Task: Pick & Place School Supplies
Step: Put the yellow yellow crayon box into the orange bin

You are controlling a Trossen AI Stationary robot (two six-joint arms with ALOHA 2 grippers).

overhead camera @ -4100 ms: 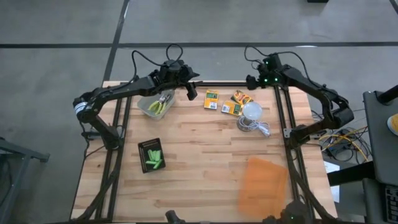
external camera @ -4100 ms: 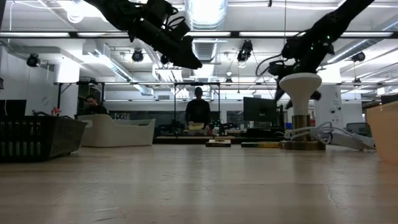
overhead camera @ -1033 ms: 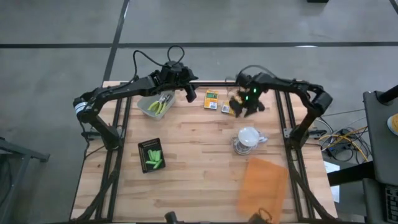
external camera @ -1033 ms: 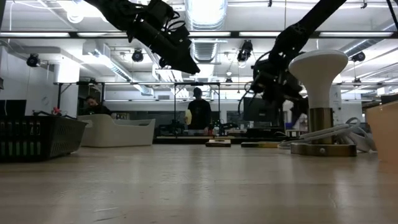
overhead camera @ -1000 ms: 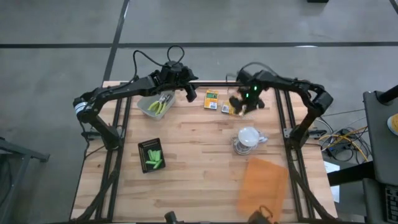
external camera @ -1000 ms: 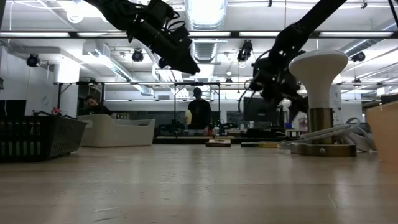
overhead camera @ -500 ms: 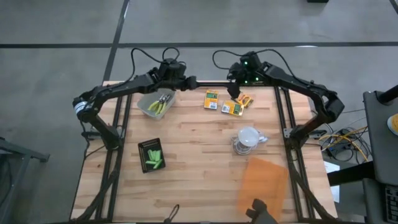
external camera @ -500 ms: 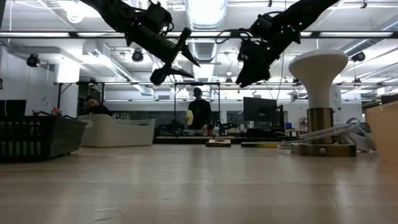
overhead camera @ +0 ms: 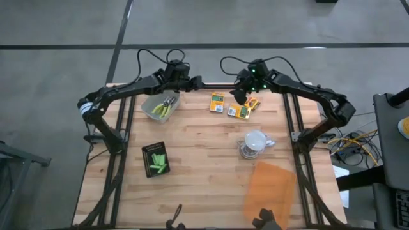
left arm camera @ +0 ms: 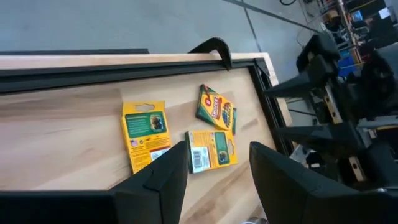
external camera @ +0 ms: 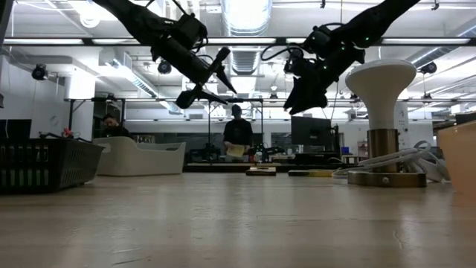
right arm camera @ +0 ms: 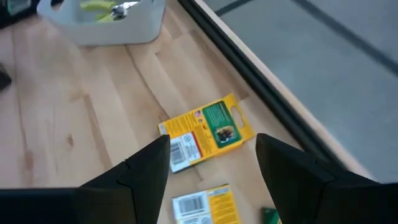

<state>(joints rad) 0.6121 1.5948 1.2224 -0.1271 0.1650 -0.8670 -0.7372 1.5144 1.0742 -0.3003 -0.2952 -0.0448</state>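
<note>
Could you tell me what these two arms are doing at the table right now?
Both arms hover above the far edge of the wooden table, holding nothing. The right gripper hangs open over three flat orange-yellow boxes with green labels lying near that edge. The left gripper, also open, sits beside a translucent bin holding yellow-green-handled tools. Stubby green sticks lie in a black rectangular tray nearer the front.

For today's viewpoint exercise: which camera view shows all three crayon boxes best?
The left wrist view: all three boxes lie clear and close. The high view shows them small, the right wrist view crops two, and the low view shows only thin edges.
</note>
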